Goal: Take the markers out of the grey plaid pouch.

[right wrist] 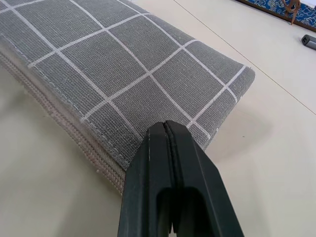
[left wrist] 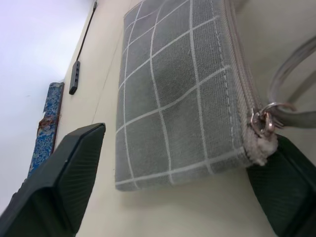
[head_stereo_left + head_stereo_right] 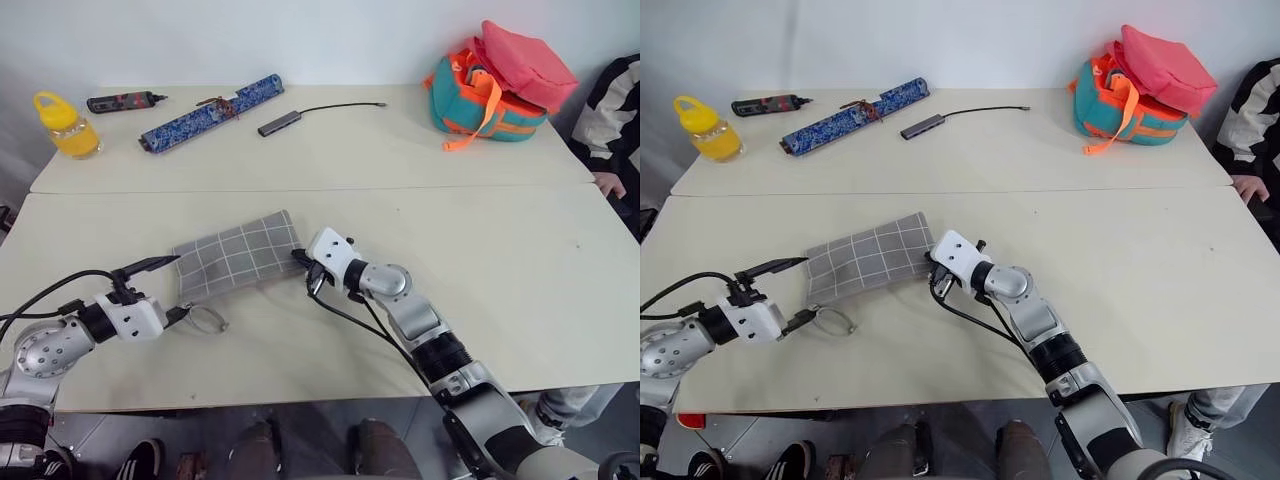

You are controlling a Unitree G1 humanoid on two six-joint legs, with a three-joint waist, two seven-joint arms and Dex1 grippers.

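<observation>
The flat grey plaid fabric pouch with white grid lines (image 3: 238, 255) lay on the near cream bench (image 3: 520, 290), roughly centre-left, tilted so that its right end sat farther from the robot than its left. Its zipper ran along the near long edge and looked shut; no markers were visible. A small clear loop (image 3: 205, 320) hung from the zipper pull at the pouch's near left corner and stood off the bench.

The left gripper (image 3: 165, 290) was at the pouch's left end, fingers spread wide. One finger (image 2: 64, 182) stood off the far corner of that end; the other finger (image 2: 289, 190) sat at the zipper corner by the metal ring of the loop. Whether it touched the fabric could not be told.

The right gripper (image 3: 300, 258) was at the pouch's right end, fingers closed flat together, tips at the near right corner by the zipper seam. Whether any fabric was pinched between them could not be told.

On the far bench, well apart from the pouch: a yellow-capped bottle (image 3: 66, 125), a black-and-red tool (image 3: 122, 101), a long blue patterned roll (image 3: 210, 113), a grey USB stick on a cable (image 3: 279, 123) and a teal-orange-pink bag (image 3: 500, 85).
</observation>
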